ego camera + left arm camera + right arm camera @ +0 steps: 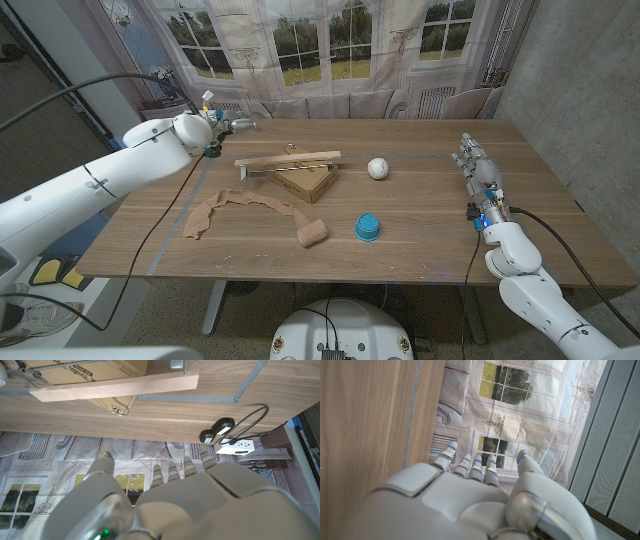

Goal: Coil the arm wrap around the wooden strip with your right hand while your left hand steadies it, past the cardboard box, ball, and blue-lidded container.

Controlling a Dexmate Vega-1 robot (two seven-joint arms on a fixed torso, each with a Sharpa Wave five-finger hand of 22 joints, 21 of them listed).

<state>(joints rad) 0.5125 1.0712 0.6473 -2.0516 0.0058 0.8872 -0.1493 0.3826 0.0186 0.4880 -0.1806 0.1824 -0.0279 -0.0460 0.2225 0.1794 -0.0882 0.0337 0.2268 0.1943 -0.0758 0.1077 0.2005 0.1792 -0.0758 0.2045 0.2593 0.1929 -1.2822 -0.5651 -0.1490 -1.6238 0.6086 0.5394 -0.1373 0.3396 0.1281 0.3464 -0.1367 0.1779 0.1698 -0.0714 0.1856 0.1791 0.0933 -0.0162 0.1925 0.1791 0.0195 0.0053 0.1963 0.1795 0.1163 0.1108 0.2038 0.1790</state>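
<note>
Only illegible print on cardboard box (307, 178); left robot hand (228, 125), right robot hand (475, 166) both spread, empty.

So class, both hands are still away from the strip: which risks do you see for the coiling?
The wooden strip rests on the cardboard box, so it may slip when touched. The ball and blue-lidded container lie between the right hand and the arm wrap.

left arm reaching in, left hand (222, 125) raised, fingers apart, holding nothing | right hand (477, 168) fingers straight, holding nothing
</note>
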